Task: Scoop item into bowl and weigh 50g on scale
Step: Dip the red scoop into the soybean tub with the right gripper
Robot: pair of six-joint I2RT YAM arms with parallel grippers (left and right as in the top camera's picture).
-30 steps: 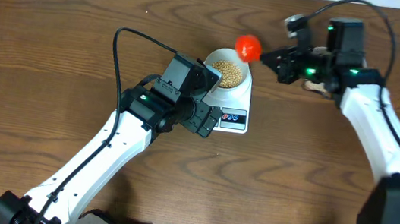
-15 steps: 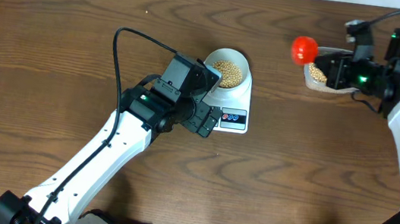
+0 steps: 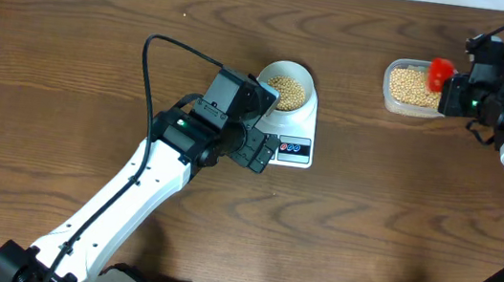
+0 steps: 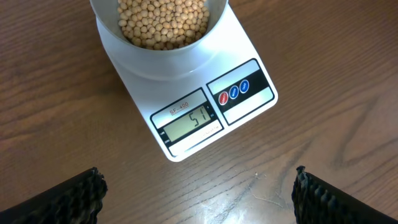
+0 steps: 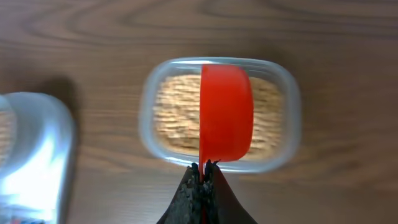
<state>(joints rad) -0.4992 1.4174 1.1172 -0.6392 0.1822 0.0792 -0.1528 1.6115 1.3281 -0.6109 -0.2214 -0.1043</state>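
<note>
The pale bowl (image 3: 287, 86) full of tan beans (image 4: 163, 20) sits on the white scale (image 3: 293, 135); its display (image 4: 189, 121) reads 51. My left gripper (image 4: 196, 196) is open and empty, hovering over the table just in front of the scale. My right gripper (image 5: 203, 174) is shut on the handle of a red scoop (image 5: 225, 112), which is turned on its side over the clear tub of beans (image 3: 412, 86) at the far right.
The scale's three-button panel (image 4: 235, 91) faces my left gripper. The left arm (image 3: 130, 193) stretches from the front edge to the scale. A black cable (image 3: 160, 62) loops above it. A white blurred object, probably the scale, (image 5: 31, 155) shows at left in the right wrist view.
My right gripper has carried the red scoop from beside the bowl rightwards to over the clear tub. The left arm, bowl and scale have not moved.
</note>
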